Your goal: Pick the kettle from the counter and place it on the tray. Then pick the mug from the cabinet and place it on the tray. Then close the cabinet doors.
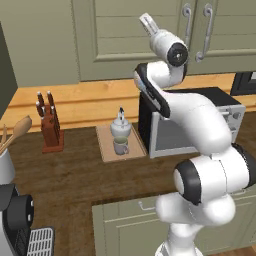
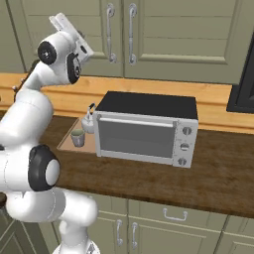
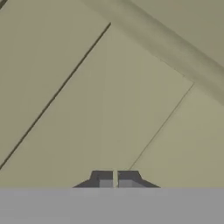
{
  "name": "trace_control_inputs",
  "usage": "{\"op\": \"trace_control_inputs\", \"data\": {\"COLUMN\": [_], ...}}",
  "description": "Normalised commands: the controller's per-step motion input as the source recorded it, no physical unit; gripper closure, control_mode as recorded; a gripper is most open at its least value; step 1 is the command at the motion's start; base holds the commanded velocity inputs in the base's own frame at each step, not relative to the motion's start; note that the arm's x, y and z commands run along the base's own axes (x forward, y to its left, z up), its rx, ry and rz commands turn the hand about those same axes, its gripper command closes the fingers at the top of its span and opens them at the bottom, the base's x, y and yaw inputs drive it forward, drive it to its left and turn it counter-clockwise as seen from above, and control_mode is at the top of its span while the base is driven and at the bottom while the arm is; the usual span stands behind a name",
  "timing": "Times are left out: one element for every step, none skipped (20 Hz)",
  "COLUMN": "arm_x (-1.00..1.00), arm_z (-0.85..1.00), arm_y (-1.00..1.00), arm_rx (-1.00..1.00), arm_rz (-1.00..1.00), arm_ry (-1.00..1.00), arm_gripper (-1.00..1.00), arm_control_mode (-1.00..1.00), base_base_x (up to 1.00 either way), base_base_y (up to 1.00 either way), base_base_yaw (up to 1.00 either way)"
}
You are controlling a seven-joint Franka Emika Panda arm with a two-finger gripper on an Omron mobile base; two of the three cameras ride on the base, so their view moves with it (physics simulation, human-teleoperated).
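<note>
The white kettle (image 1: 120,127) and the grey mug (image 1: 120,147) both stand on the tan tray (image 1: 106,150) on the dark wood counter (image 1: 70,175), the mug in front of the kettle. From the right I see the kettle (image 2: 88,122), mug (image 2: 77,137) and tray (image 2: 65,142) left of the oven. The cabinet doors (image 1: 145,35) are closed, their curved handles (image 1: 206,31) side by side. My gripper (image 1: 145,18) is raised high against the door panel (image 3: 100,100), well above the tray. In the hand view my gripper (image 3: 115,179) is shut with nothing between its fingertips.
A silver toaster oven (image 1: 200,127) with a black top stands just right of the tray. A knife block (image 1: 50,127) stands to the left, with a utensil pot and wooden spoon (image 1: 15,135) and a dark machine (image 1: 17,220) at the near left.
</note>
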Motion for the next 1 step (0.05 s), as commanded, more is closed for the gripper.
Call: {"op": "trace_control_inputs", "data": {"arm_x": [0.38], "arm_z": [0.0], "arm_y": [-0.29], "arm_rx": [0.11], "arm_rz": [0.06], "arm_ry": [0.1], "arm_gripper": [1.0], "arm_control_mode": [-1.0], "base_base_x": [0.0], "base_base_y": [0.0], "base_base_yaw": [0.0]}}
